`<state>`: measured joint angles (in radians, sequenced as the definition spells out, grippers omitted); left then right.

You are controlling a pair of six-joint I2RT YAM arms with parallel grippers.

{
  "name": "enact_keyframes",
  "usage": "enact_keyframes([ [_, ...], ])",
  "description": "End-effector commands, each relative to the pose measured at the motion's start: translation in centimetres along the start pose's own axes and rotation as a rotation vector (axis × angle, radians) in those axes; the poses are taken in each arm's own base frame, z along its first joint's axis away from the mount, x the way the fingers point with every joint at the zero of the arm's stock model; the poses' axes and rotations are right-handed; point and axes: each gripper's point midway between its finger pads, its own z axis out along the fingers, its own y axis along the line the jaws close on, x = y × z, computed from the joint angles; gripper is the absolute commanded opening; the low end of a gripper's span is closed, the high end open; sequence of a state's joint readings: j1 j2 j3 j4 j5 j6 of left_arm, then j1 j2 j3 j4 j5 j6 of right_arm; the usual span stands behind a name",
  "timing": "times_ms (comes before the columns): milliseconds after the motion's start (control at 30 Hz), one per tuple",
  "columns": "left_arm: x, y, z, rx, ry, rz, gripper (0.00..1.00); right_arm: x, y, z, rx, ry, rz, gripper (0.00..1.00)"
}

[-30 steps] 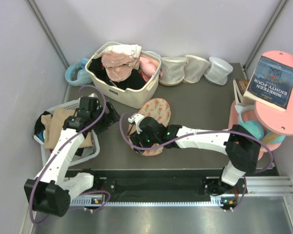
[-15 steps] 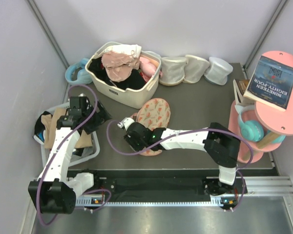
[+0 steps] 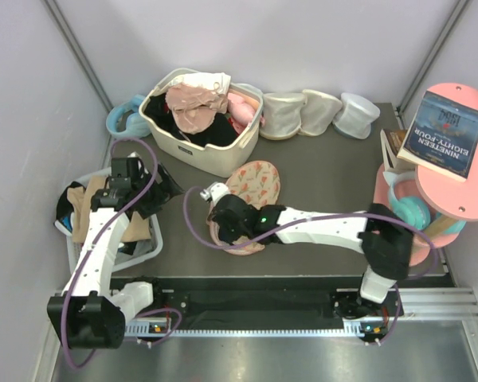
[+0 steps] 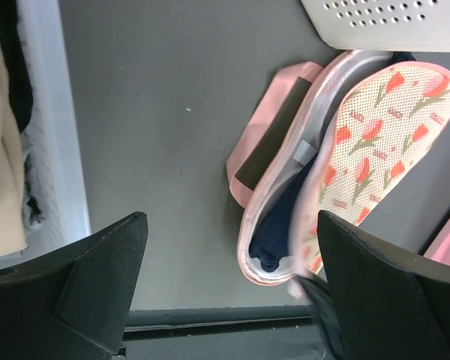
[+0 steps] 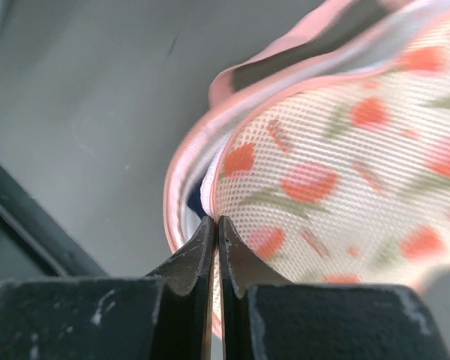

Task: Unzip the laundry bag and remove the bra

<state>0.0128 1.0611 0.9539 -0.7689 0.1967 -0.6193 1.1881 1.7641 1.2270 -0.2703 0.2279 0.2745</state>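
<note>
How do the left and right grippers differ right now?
The left gripper is open and holds nothing; the right gripper is shut, pinching the rim of the laundry bag. The left gripper hangs above the table, apart from the bag; the right gripper touches the bag at its edge. Both have dark fingers.

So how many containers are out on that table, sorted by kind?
Baskets: 2, the beige basket and the white basket
Cream cups: 3
Laundry bag: 1
Total: 6
</note>
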Motion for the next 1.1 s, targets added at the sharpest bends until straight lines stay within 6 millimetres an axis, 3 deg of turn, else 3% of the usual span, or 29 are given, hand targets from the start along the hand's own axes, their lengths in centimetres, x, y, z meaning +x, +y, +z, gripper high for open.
enact_keyframes([
  [0,-0.4,-1.2,0.1,0.069,-0.006,0.035,0.98,-5.1,-3.8,-6.8,0.134,-0.183,0.144,0.00],
  [200,0.6,-3.0,0.8,0.087,-0.005,0.113,0.97,-2.0,-9.5,-11.2,0.352,-0.188,0.314,0.00],
  [367,3.7,-5.9,2.4,0.106,0.054,0.199,0.97,3.7,-13.7,-13.7,0.551,-0.123,0.465,0.00],
  [533,5.7,-8.9,3.6,0.173,0.090,0.225,0.97,8.7,-15.8,-15.8,0.668,-0.076,0.576,0.00],
  [700,7.0,-10.5,5.1,0.196,0.130,0.254,0.97,13.9,-17.0,-18.0,0.772,-0.009,0.695,0.02],
  [733,7.5,-10.7,5.6,0.196,0.146,0.263,0.97,14.6,-17.2,-18.6,0.782,-0.001,0.699,0.07],
  [767,7.5,-11.1,5.9,0.207,0.141,0.267,0.97,14.8,-17.3,-18.7,0.782,-0.004,0.711,0.26],
  [833,7.9,-11.1,6.8,0.205,0.160,0.269,0.97,14.4,-17.3,-19.2,0.766,-0.034,0.728,0.49],
  [867,7.9,-11.3,7.0,0.210,0.164,0.272,0.97,14.0,-17.4,-19.4,0.760,-0.046,0.721,0.72],
  [967,7.9,-12.2,8.1,0.234,0.170,0.296,0.95,12.0,-17.3,-19.8,0.717,-0.108,0.712,0.89],
  [1067,8.0,-13.3,9.1,0.262,0.176,0.330,0.91,10.0,-17.2,-19.9,0.685,-0.158,0.691,0.92],
])
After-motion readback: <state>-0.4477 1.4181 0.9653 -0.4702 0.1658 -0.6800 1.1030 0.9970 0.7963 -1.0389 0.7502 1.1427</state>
